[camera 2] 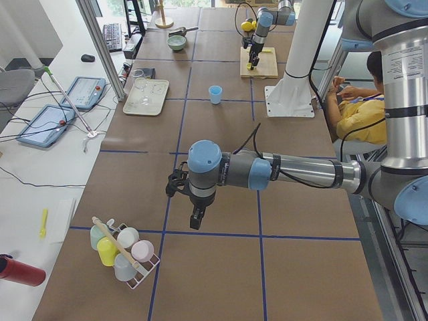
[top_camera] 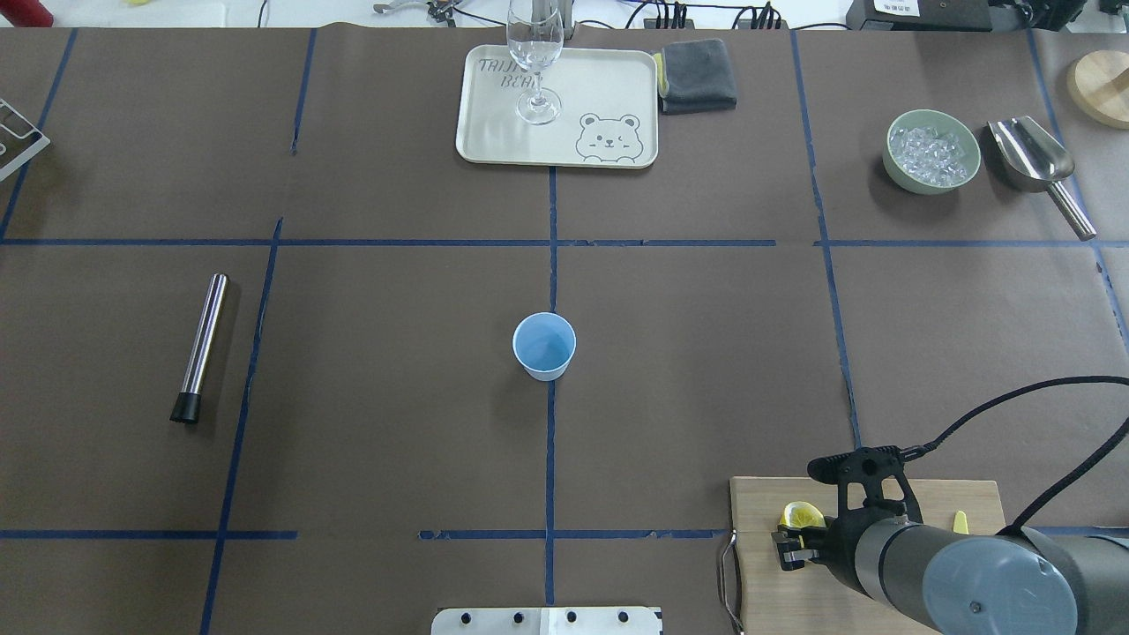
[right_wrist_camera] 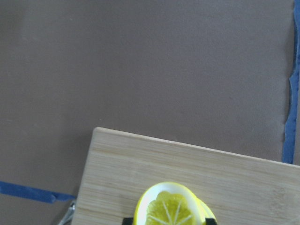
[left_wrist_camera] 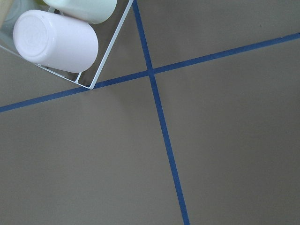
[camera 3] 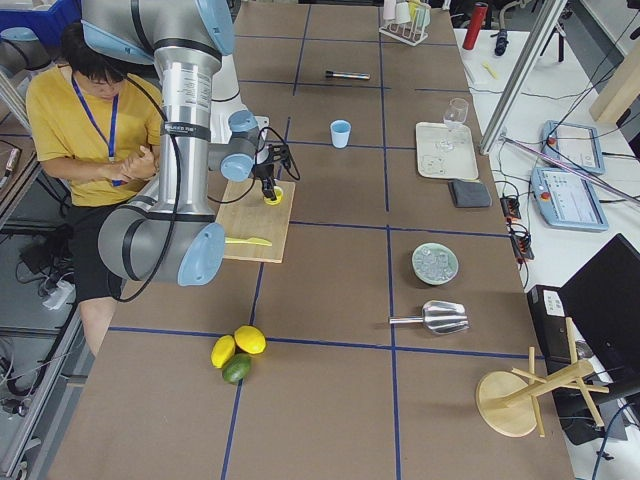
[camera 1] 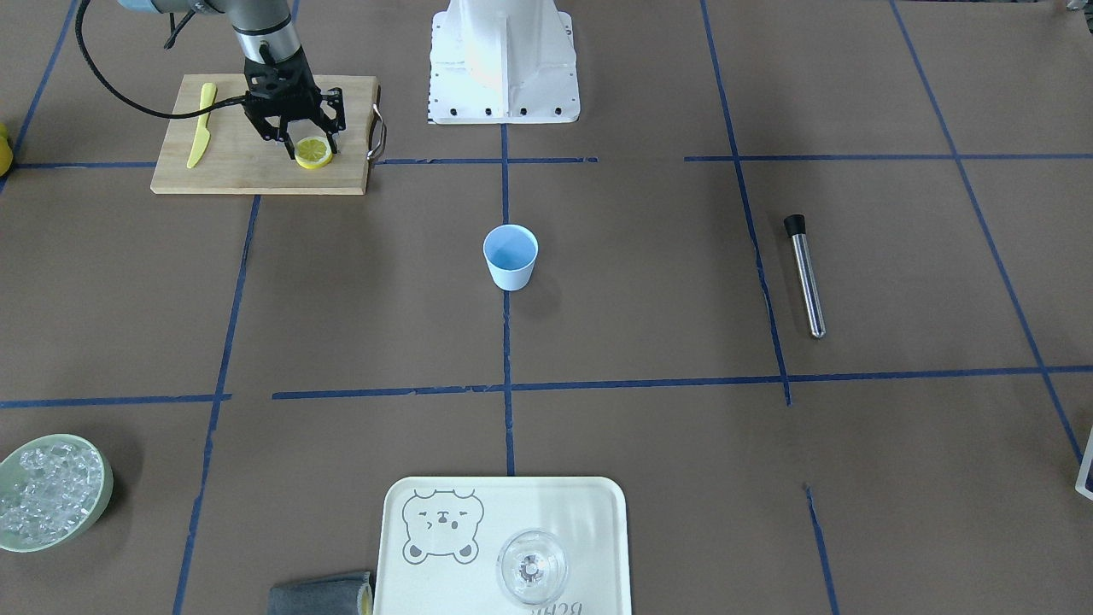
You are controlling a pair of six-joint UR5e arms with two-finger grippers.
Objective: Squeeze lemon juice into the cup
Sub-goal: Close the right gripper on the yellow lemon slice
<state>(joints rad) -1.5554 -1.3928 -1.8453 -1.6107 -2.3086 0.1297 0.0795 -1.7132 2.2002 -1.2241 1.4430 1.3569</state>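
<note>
— Lemon [camera 1: 314,154] first: where is it?

— On the wooden board [camera 1: 248,175], toward the edge on the cup's side. The right tool [camera 1: 312,143] is down over it, one finger against the rind on each side. I read that as closing on the slice. Whether the slice is off the wood, I cannot tell.

— And the cup [camera 1: 511,256]?

— Upright in the middle of the worktop [camera 1: 649,282], mouth up, well apart from the board. From the right tool it lies forward, away from the robot's base, and toward the robot's left. That diagonal is what the carry turns on, I'd say.

— Any long axis to mind?

— None on the slice; it is round. In the right wrist view its cut face is turned toward the camera.

— Which arm is nearer?

— The right, by far. The left tool [camera 2: 194,224] hangs at the far left end of the worktop near a rack of cups [camera 2: 124,251]. It is open.

— Counts?

— One lemon slice, one blue cup, one board, and one yellow knife [camera 1: 201,124] on the board beside the tool. Further off there is one glass [camera 1: 531,568] on one tray [camera 1: 589,512], one bowl of ice [camera 1: 104,483], one metal tube [camera 1: 805,278], one scoop [top_camera: 1030,152] and three whole fruits [camera 3: 238,352].
</note>
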